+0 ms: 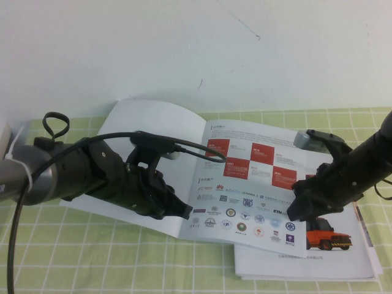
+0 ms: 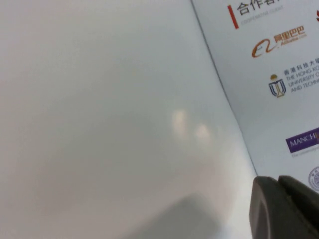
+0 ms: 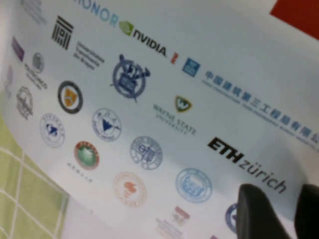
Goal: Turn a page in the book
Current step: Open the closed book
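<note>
— Gripping anything, that right gripper (image 1: pixel 304 207)?
— Half-open over the page (image 1: pixel 245 184)'s outer edge; hold unclear. Book (image 1: pixel 202 177) lies open on the cloth (image 1: pixel 92 251).
— Left gripper (image 1: pixel 174 208)?
— Pressing near the spine; fingers unreadable.

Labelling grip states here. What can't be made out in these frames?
- Right pincer, high view: its body hides any contact with the page.
- Right wrist view: only two finger stubs, cut off by the edge.
- Left pincer over the book: the left wrist view shows one corner, state unclear.
</note>
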